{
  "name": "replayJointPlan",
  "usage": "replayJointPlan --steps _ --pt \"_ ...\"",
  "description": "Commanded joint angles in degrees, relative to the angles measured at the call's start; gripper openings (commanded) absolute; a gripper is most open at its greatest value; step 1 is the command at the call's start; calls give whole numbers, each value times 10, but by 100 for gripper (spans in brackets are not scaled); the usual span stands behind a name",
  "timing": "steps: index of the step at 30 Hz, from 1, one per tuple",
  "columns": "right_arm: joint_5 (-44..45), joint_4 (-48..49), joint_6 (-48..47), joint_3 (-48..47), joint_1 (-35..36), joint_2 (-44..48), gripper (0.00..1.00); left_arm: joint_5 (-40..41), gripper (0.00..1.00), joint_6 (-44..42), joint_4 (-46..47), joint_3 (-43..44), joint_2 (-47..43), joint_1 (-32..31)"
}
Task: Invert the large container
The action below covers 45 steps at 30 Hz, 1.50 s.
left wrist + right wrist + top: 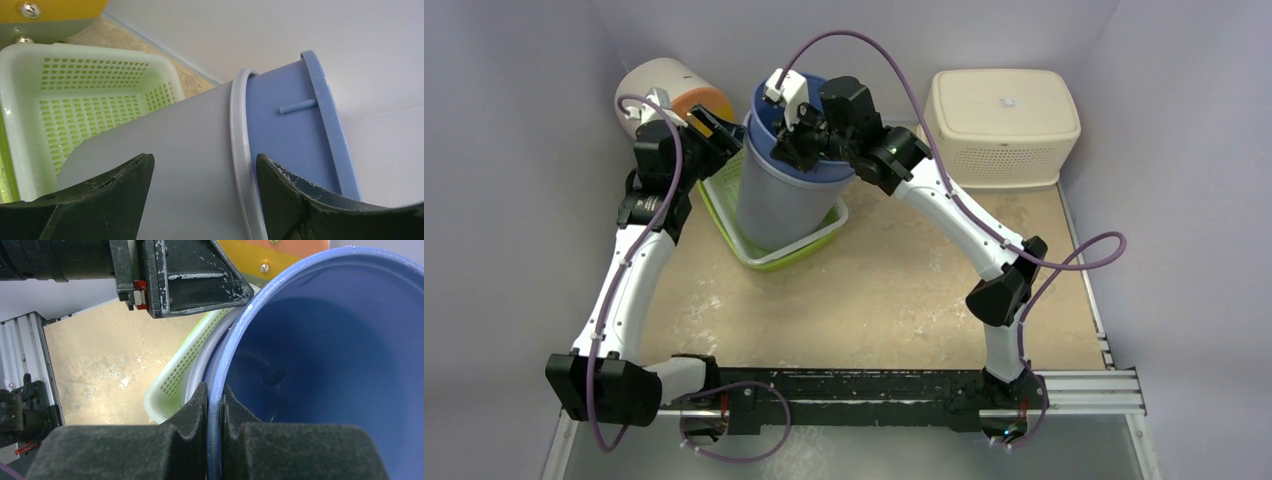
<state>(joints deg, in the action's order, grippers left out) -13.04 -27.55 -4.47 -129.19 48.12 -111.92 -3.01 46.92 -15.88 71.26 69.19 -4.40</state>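
a: where is the large container [784, 190] at this point?

b: mouth up, with its base down inside the green basket [809, 248]. it looks to lean a little. the right end effector [214, 396] sits at its top edge, pinched closed on the blue rim with one finger inside and one outside.

a: and the other one?

b: the left end effector [204, 160] is spread wide with the grey wall between its fingers, close to the pale ring. i can't tell whether either pad touches the wall.

a: so how do you flip it cleanly?

b: i'd get the left one properly closed on the body first. a thin rim pinch alone will probably let it swivel or slip. then lift until the base clears the basket wall. only after that roll the mouth over, both end effectors turning together.

a: what's in the way?

b: the basket, mostly. its wall rings the base directly below both end effectors, so tipping early could drag it along. an orange-lidded drum [669, 90] lies just behind the left end effector. the back wall is close beyond both. a cream crate [1004, 125] sits well off to the right end effector's outer side. bare table [874, 300] lies on the near side, and that looks like the best place to set it down.
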Motion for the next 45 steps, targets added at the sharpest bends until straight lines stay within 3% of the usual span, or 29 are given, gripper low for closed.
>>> replayJointPlan --steps 1,7,11,14,18,28,35,45 --pt "-20 55 -7 -15 1 53 0 -19 74 15 56 -6 1 -6" --pt "-21 55 -7 -18 1 55 0 -21 74 10 51 -22 3 -9" --pt "-13 65 -5 -23 1 62 0 -12 58 -9 37 -46 5 -11" --pt "-2 70 -5 -35 1 68 0 -4 51 -20 33 -72 4 -10" --pt "22 88 -10 -40 1 84 0 4 51 -26 37 -103 2 -10" --pt "166 225 -52 48 -4 197 0 13 51 -48 25 -129 3 -10" --pt "164 286 -55 59 -17 242 0 17 51 -54 19 -144 -2 -8" --pt "142 357 -51 27 -30 217 0 21 50 -57 20 -188 -20 -7"
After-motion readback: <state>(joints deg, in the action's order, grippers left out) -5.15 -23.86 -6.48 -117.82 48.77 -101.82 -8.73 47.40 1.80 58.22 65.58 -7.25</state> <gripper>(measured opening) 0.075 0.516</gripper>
